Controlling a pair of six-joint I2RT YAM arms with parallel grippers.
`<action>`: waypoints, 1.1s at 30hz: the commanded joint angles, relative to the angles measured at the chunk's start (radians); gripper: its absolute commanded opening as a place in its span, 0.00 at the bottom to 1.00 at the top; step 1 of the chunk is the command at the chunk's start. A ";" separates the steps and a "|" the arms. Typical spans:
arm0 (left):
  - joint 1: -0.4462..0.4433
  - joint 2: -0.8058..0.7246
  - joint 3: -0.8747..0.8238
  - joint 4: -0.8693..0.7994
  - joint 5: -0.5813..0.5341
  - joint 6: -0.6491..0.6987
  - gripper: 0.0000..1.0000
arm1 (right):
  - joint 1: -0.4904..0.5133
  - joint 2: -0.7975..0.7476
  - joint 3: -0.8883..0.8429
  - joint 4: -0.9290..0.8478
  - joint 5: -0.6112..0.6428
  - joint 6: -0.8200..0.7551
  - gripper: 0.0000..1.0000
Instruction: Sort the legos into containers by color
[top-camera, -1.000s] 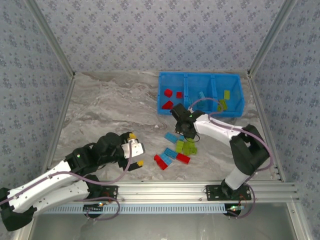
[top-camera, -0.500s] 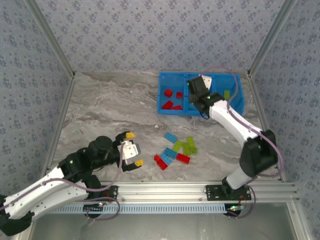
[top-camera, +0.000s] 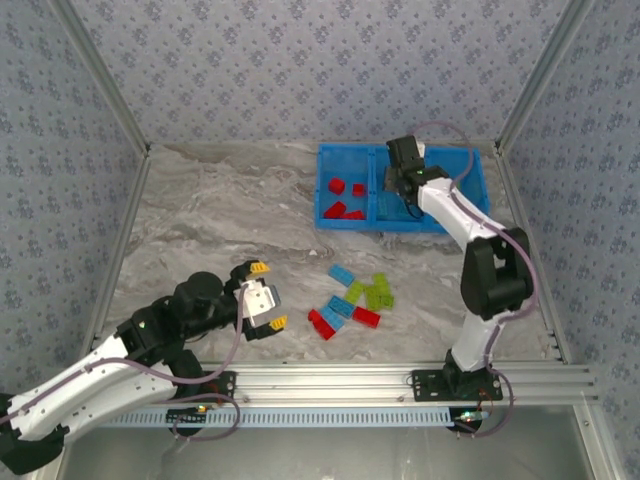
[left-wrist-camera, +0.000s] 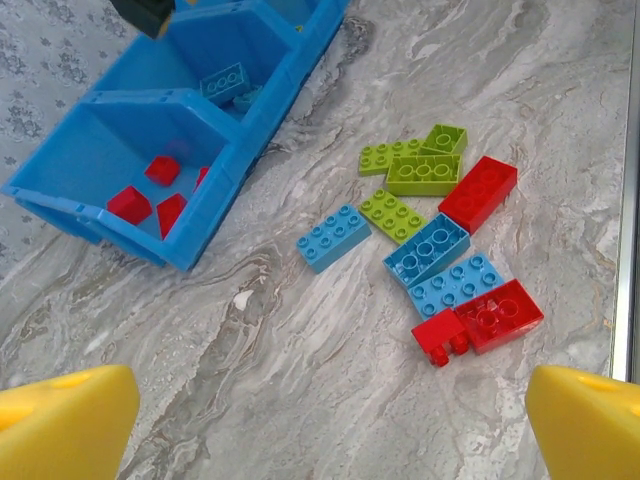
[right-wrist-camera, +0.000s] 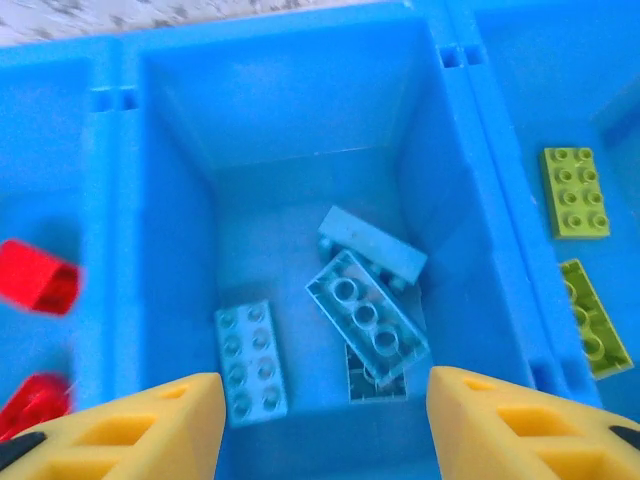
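The blue bin (top-camera: 326, 186) stands at the back right with three containers side by side: red legos (top-camera: 345, 198) on the left, light blue in the middle, lime green (right-wrist-camera: 574, 192) on the right. My right gripper (top-camera: 400, 188) hovers over the middle container (right-wrist-camera: 175, 200), open, nothing between its yellow fingers (right-wrist-camera: 130, 425). Below it lie four light blue legos; one (right-wrist-camera: 366, 315) rests upside down on the others. Loose red, light blue and green legos (top-camera: 352, 300) lie in a cluster on the table. My left gripper (top-camera: 268, 296) stands open to their left, apart from them.
The marble table (top-camera: 220, 220) is walled by patterned panels, with an aluminium rail (top-camera: 400, 380) along the near edge. In the left wrist view the loose cluster (left-wrist-camera: 440, 240) lies right of the bin (left-wrist-camera: 215, 195), with bare marble ahead of my left gripper (left-wrist-camera: 330, 415).
My right gripper went from the loose cluster up to the bin's middle container and opened; a light blue lego now lies there. The left arm barely moved.
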 joint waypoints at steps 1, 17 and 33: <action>0.008 0.004 0.000 0.018 0.029 0.012 0.99 | 0.096 -0.213 -0.119 -0.114 0.015 0.069 0.58; 0.008 0.067 0.000 0.008 0.089 0.009 0.99 | 0.341 -0.578 -0.702 -0.248 -0.150 0.501 0.73; 0.008 0.063 -0.003 0.006 0.081 0.010 0.99 | 0.289 -0.386 -0.790 -0.021 -0.234 0.585 0.59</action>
